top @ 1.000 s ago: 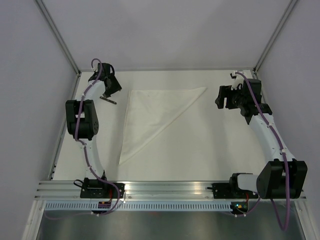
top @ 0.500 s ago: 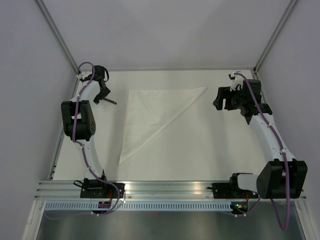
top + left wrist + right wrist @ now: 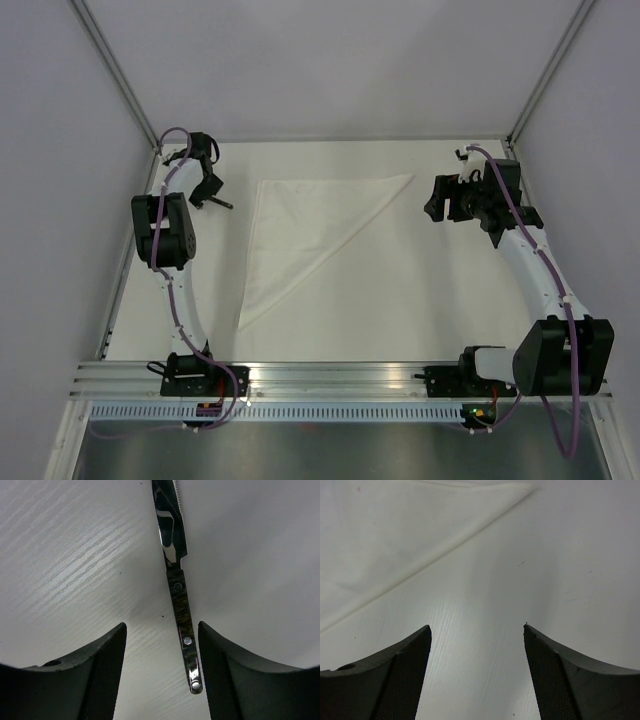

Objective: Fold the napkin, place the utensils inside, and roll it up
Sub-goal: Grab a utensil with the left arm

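The napkin (image 3: 300, 225) lies folded into a white triangle in the middle of the table; its right corner also shows in the right wrist view (image 3: 395, 535). One utensil, a dark shiny knife (image 3: 222, 204), lies flat on the table left of the napkin. My left gripper (image 3: 204, 192) is open over the knife's handle end. In the left wrist view the handle (image 3: 181, 612) lies between the jaws (image 3: 161, 625), close to the right finger and touching neither. My right gripper (image 3: 433, 206) is open and empty (image 3: 476, 626) over bare table, right of the napkin's right corner. No other utensil shows.
Grey walls and metal frame posts close in the table at the back and both sides. The left arm's elbow (image 3: 160, 228) stands by the left edge. An aluminium rail (image 3: 330, 375) runs along the near edge.
My left gripper has moved slightly left, lowered and turned, now at the knife's handle end. The knife and napkin have stayed put. My right gripper has shifted slightly left.
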Robot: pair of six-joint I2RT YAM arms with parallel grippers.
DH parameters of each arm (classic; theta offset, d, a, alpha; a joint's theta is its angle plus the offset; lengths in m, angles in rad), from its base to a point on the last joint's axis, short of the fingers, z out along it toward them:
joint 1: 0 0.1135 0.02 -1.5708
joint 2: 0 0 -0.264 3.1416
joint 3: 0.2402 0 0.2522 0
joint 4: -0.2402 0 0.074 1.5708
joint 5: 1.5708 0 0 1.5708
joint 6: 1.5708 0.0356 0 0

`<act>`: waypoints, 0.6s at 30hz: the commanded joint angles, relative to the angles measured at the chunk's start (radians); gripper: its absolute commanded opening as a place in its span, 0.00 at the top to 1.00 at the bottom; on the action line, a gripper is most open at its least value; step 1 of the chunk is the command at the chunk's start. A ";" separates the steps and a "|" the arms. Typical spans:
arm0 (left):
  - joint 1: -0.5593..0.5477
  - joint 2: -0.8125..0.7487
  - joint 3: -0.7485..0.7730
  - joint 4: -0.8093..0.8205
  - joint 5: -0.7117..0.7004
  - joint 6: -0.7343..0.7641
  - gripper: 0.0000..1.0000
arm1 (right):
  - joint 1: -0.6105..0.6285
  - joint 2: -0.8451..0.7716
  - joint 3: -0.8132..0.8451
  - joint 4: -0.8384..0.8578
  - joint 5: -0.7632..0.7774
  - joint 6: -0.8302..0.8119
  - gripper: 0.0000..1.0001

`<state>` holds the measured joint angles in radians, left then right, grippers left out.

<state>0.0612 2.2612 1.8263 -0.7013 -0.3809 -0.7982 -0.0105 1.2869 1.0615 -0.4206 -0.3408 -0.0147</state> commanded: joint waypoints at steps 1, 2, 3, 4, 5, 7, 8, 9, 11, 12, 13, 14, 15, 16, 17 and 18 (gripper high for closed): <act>0.003 0.037 0.051 -0.035 0.017 -0.038 0.36 | 0.003 0.003 0.043 -0.001 -0.010 0.002 0.20; 0.005 0.043 0.073 -0.058 0.016 -0.038 0.37 | 0.003 0.003 0.043 -0.001 -0.013 0.002 0.20; 0.003 0.049 0.085 -0.069 0.016 -0.032 0.38 | 0.003 0.003 0.045 -0.001 -0.015 0.001 0.20; 0.002 0.069 0.099 -0.081 0.017 -0.027 0.39 | 0.003 0.003 0.046 -0.003 -0.017 0.001 0.20; 0.003 0.078 0.114 -0.095 0.019 -0.019 0.40 | 0.003 0.003 0.046 -0.003 -0.018 0.001 0.20; 0.003 0.101 0.160 -0.141 0.017 -0.015 0.41 | 0.004 0.002 0.049 -0.007 -0.024 -0.001 0.20; 0.003 0.119 0.189 -0.168 0.017 -0.001 0.42 | 0.004 0.000 0.049 -0.009 -0.029 -0.001 0.20; 0.002 0.129 0.203 -0.184 0.016 0.001 0.43 | 0.004 0.000 0.051 -0.009 -0.030 -0.001 0.20; 0.002 0.144 0.220 -0.198 0.023 0.013 0.48 | 0.004 0.000 0.052 -0.014 -0.038 -0.001 0.20; 0.003 0.147 0.220 -0.204 0.028 0.019 0.51 | 0.003 0.000 0.052 -0.015 -0.041 -0.001 0.20; 0.003 0.147 0.220 -0.207 0.031 0.024 0.55 | 0.004 0.002 0.054 -0.015 -0.043 -0.002 0.20; 0.002 0.150 0.215 -0.210 0.036 0.028 0.60 | 0.003 0.000 0.054 -0.017 -0.044 -0.002 0.20; 0.003 0.150 0.214 -0.211 0.040 0.036 0.63 | 0.004 0.000 0.054 -0.018 -0.046 -0.004 0.20; 0.002 0.152 0.211 -0.216 0.045 0.042 0.67 | 0.004 0.000 0.054 -0.020 -0.050 -0.004 0.20; 0.003 0.153 0.202 -0.216 0.054 0.054 0.76 | 0.004 0.003 0.055 -0.021 -0.052 -0.004 0.20; 0.003 0.149 0.196 -0.216 0.063 0.062 0.81 | 0.003 0.003 0.057 -0.024 -0.055 -0.004 0.20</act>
<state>0.0612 2.3806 2.0144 -0.8600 -0.3557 -0.7876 -0.0105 1.2896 1.0718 -0.4351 -0.3706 -0.0154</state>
